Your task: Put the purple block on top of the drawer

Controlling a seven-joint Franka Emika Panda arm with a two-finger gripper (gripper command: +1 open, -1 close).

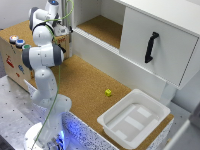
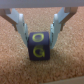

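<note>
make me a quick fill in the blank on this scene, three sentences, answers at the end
1. The block between the gripper fingers is ____ with yellow letters.
2. The handle on the white drawer is coloured ____.
3. The small yellow object on the cork surface lies just beside the white ____.

Missing words: purple; black; tray

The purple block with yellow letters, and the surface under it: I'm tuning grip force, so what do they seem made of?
The purple block with yellow letters looks like painted wood or hard plastic: flat faces, crisp edges, a slight sheen; blur leaves it open. The speckled tan surface looks like cork, given its grainy, matte texture. The gripper straddles the block.
</note>
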